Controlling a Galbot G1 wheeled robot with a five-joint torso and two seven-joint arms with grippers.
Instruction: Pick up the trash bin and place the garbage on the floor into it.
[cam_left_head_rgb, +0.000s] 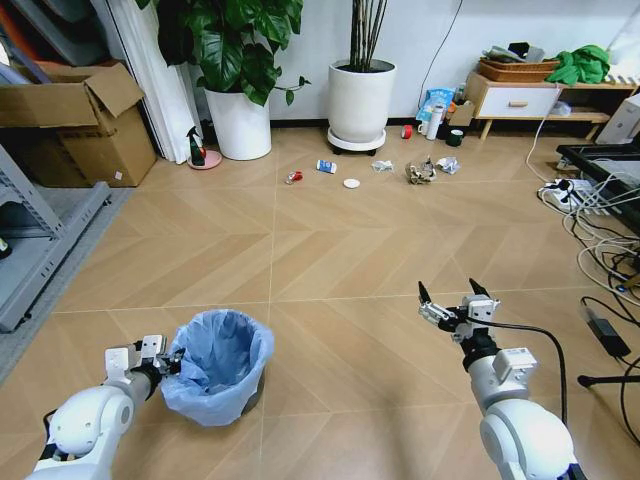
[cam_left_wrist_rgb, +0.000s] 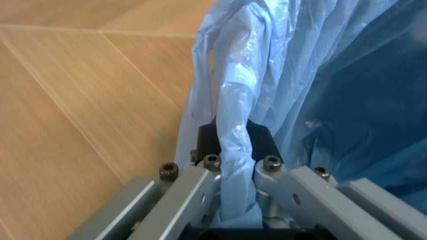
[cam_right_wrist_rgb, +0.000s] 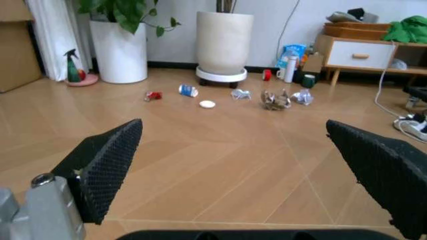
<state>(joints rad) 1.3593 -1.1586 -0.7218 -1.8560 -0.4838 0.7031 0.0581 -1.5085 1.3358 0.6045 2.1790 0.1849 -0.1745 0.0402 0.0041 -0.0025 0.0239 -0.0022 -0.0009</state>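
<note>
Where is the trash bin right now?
In the head view the trash bin sits low on the robot's left, on the wood floor, its blue-bagged rim pinched by the left hand, far from the litter near the white plant pots.

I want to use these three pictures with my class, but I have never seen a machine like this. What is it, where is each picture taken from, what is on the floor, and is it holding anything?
It is a wheeled robot with two arms. The wide picture comes from a camera on its head, looking down at the wooden floor; the other two come from cameras on its wrists. The left gripper is shut on the rim of the trash bin, pinching its blue bag, as the left wrist picture shows close up. The right gripper is open, holding nothing. Far ahead, near a white plant pot, lies the garbage: a red crushed can, a blue-white carton, a white disc and crumpled wrappers.
</note>
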